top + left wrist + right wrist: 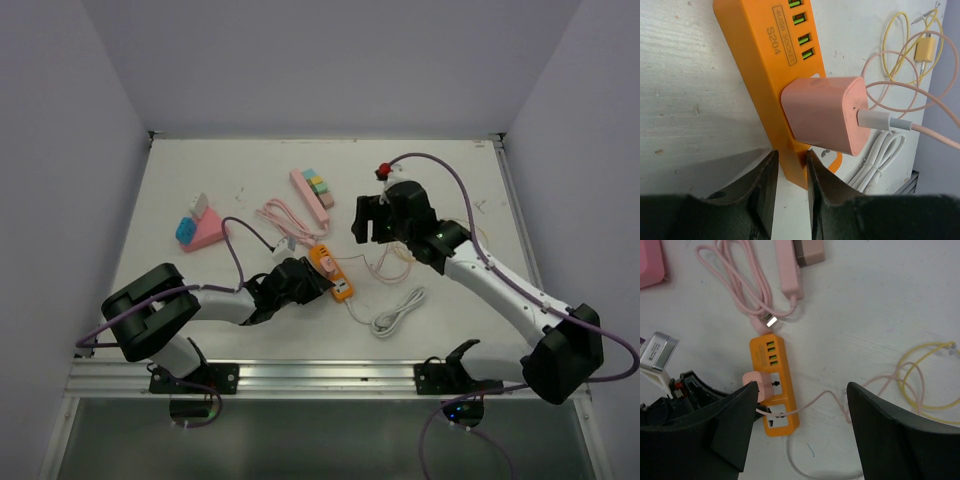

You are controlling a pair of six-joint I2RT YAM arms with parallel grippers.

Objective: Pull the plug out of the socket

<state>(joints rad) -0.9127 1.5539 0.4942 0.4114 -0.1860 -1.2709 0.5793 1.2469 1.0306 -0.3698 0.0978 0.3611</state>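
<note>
While the orange power strip [750, 65] is clamped at its end by the left gripper [790, 159], the open, empty right gripper [801, 387] above it must be lowered onto the pink charger [822, 115].

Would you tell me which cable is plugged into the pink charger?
The thin pink cable with the white connector; the yellow cable and white cable are not.

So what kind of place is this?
Probably a robot lab test cell: a white table boxed in by plain walls, arms bolted to a rail, and a power strip and cables laid out as props.
</note>
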